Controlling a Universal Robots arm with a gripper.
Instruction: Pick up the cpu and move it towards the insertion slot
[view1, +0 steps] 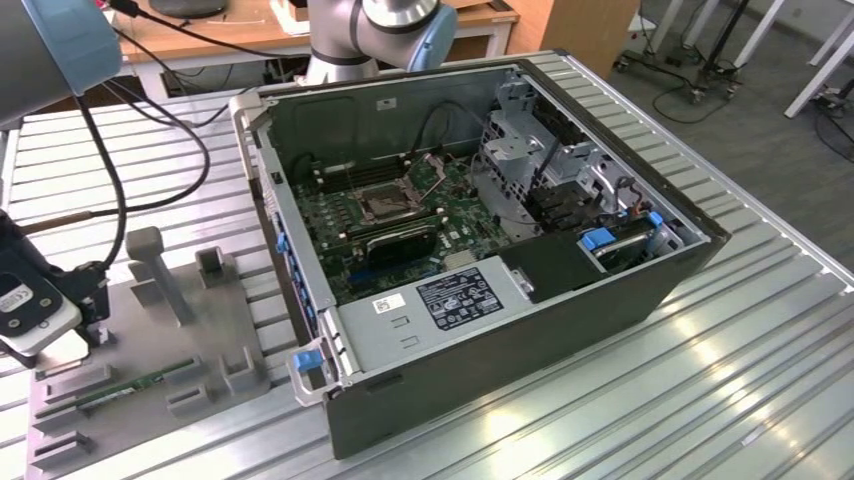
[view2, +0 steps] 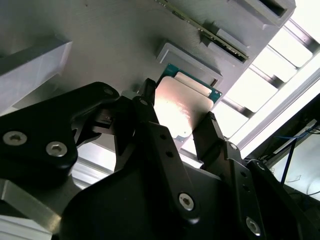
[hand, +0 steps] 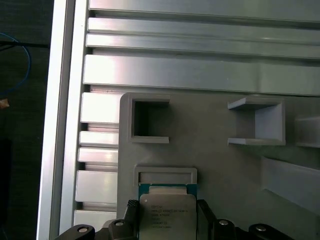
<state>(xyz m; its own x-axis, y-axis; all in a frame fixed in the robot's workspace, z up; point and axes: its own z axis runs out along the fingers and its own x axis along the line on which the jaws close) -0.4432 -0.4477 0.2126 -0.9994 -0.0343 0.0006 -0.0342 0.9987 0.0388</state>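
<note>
The cpu (view2: 184, 107), a flat square chip with a silvery top and green rim, sits between my gripper's (view2: 178, 101) two black fingers (view2: 150, 107), which press on its opposite edges. In the first wrist view the cpu (hand: 167, 212) is next to a shallow grey holder frame (hand: 165, 175) on the fixture plate. In the exterior view my gripper (view1: 67, 345) hangs over the grey fixture plate (view1: 214, 310) at the far left. The insertion slot (view1: 387, 203), a dark square socket with a metal frame, lies on the green motherboard inside the open computer case, near the exterior view's middle.
The open computer case (view1: 534, 330) has tall walls around the motherboard. Grey upright blocks (view1: 150, 270) and a green memory stick (view1: 134, 385) stand on the fixture plate. Black cables (view1: 114, 170) hang near the arm. The table is ribbed aluminium (view1: 721, 380).
</note>
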